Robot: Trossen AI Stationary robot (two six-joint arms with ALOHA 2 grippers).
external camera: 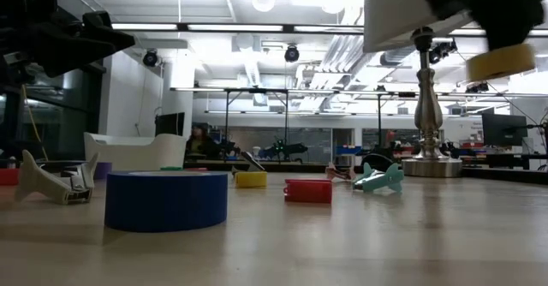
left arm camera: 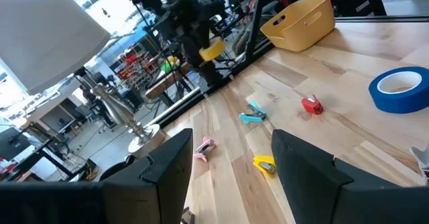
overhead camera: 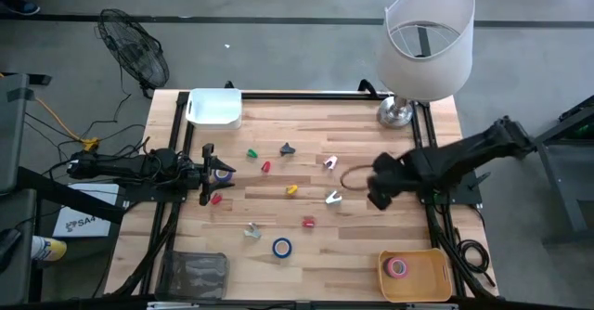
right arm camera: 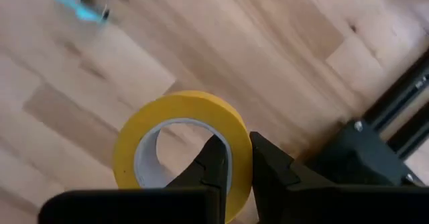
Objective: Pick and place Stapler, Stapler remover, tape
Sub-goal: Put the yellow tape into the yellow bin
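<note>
Beside the lamp (overhead camera: 422,41), right claw (right arm camera: 240,158) pinches (aloft) yellow tape (right arm camera: 177,143).

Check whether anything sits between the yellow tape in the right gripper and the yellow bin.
Nothing visible does. The right gripper holds the yellow tape off the table, and the bare wood between it and the yellow bin is clear. The bin already holds a pink tape roll, with room beside it.
</note>
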